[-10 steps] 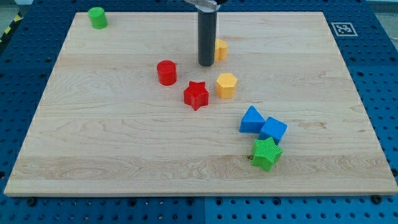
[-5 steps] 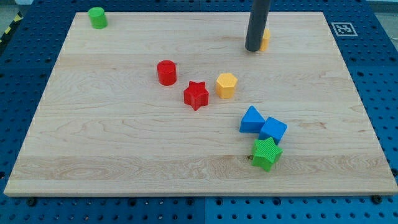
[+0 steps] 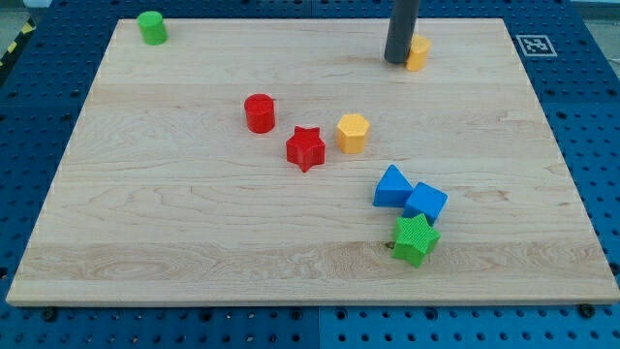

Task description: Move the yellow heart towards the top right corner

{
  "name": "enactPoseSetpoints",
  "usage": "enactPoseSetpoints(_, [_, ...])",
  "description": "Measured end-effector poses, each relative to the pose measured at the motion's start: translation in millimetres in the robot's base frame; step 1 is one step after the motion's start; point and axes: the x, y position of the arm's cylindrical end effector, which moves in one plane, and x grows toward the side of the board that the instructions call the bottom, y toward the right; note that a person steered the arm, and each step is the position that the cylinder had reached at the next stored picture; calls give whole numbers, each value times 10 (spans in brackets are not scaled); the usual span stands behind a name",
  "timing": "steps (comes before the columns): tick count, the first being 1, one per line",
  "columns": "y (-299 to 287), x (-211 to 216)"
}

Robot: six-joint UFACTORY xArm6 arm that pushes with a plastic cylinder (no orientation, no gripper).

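The yellow heart [image 3: 418, 53] lies near the view's top, right of the middle, partly hidden by the rod. My tip [image 3: 397, 61] rests on the board just left of the heart, touching or nearly touching it. The dark rod rises from there out of the view's top edge.
A green cylinder [image 3: 151, 27] sits at the top left corner. A red cylinder [image 3: 259, 113], a red star [image 3: 306, 148] and a yellow hexagon [image 3: 353, 133] lie mid-board. A blue triangle [image 3: 392, 186], a blue cube [image 3: 425, 203] and a green star [image 3: 415, 239] cluster lower right. A marker tag [image 3: 533, 45] sits top right.
My tip has pushed the yellow heart from the upper middle to the right and up, towards the top right. In the last half second it moved only slightly up and right.
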Motion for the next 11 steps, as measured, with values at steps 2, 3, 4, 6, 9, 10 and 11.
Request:
enactPoseSetpoints(2, [276, 125])
enactPoseSetpoints(3, [417, 125])
enactPoseSetpoints(4, [561, 122])
enactPoseSetpoints(6, [794, -38])
enactPoseSetpoints(9, [1000, -412])
enactPoseSetpoints(10, [809, -348])
enactPoseSetpoints(11, [109, 13])
